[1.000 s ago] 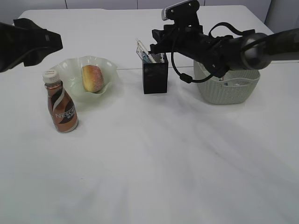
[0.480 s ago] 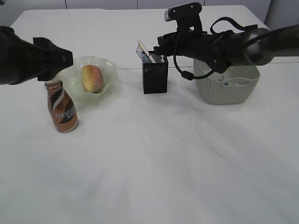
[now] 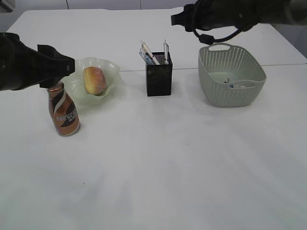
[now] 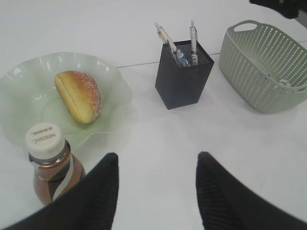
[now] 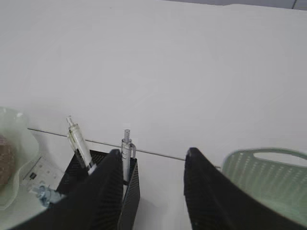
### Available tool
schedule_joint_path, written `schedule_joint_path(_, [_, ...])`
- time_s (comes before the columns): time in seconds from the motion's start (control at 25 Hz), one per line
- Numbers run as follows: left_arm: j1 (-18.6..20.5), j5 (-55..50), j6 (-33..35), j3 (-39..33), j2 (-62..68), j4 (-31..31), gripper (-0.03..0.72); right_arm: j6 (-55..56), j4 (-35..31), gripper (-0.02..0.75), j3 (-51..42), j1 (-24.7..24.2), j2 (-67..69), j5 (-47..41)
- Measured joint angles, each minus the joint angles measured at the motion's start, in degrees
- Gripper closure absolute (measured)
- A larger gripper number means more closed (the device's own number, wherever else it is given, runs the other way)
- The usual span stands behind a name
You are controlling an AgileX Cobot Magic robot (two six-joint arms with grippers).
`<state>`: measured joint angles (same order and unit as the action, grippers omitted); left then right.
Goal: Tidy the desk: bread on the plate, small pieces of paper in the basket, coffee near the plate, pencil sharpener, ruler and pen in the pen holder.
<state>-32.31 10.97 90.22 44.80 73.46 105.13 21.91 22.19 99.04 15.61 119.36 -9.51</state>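
Both grippers sit about half open from where I'm driving, with nothing in either one. My left gripper (image 4: 156, 191) hangs above the desk (image 3: 158, 163) right over the Nescafe coffee bottle (image 3: 63, 111), its jaws spread with bare tabletop between them. My right gripper (image 5: 151, 191) is up high behind the black pen holder (image 3: 159, 79), jaws apart, just air between them. Bread (image 3: 94, 80) is lying on the pale green ruffled plate (image 3: 111, 72), and the coffee stands just beside the plate's front edge. Pen holder has two pens (image 4: 193, 39) and a ruler (image 4: 166, 37) sticking out of it. Basket (image 3: 231, 76) sits to the right of the holder, with small pieces of paper (image 3: 240, 86) down inside, though I can't make them out well.
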Motion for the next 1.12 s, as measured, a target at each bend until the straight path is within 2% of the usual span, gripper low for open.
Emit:
schedule_joint_path(0.2, [0.0, 0.0, 0.0, 0.0, 0.0, 0.0, 0.309, 0.0, -0.3, 0.396, 0.0, 2.48, -7.13, -12.06])
schedule_joint_path(0.48, [0.0, 0.0, 0.0, 0.0, -2.96, 0.0, 0.309, -0.98, -1.05, 0.396, 0.0, 7.66, -14.85, -35.61])
schedule_joint_path(0.76, [0.0, 0.0, 0.0, 0.0, -5.11, 0.0, 0.309, -8.32, -8.75, 0.396, 0.0, 8.55, -17.13, -57.67])
schedule_joint_path(0.84, [0.0, -0.23, 0.0, 0.0, -5.11, 0.0, 0.308, -9.32, -10.57, 0.396, 0.0, 8.55, -17.13, -60.57])
schedule_joint_path(1.12, [0.0, -0.55, 0.0, 0.0, -5.21, 0.0, 0.308, -10.06, -13.25, 0.396, 0.0, 8.55, -21.69, -61.32])
